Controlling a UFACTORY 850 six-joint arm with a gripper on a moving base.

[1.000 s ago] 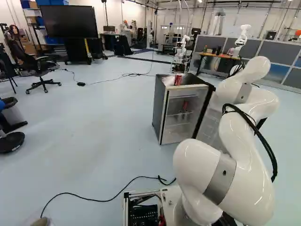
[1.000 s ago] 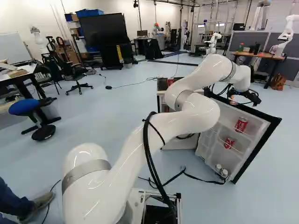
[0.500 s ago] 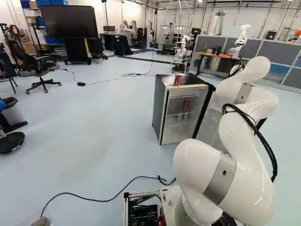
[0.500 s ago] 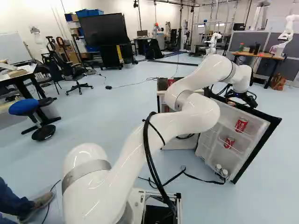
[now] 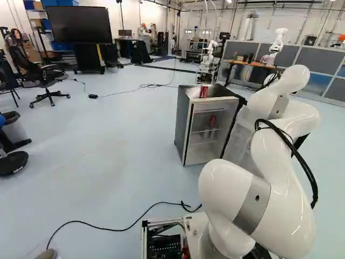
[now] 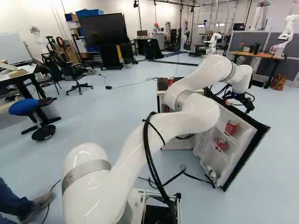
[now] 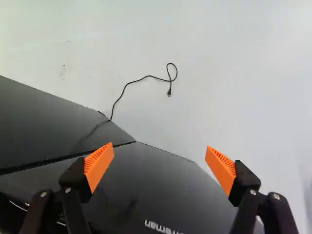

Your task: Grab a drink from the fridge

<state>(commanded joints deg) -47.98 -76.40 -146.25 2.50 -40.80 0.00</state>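
Fridge door standing open, my pincer spread wide with nothing held, on the door's outer side; I read this as door work still going on, pushing the door back toward the fridge. Drinks: upper red can and lower red can on the door shelves, about seven o'clock from the pincer in the right base view, beyond the panel; inner red can roughly nine. Next, I'd keep pushing the door from its outer side, further toward closed.
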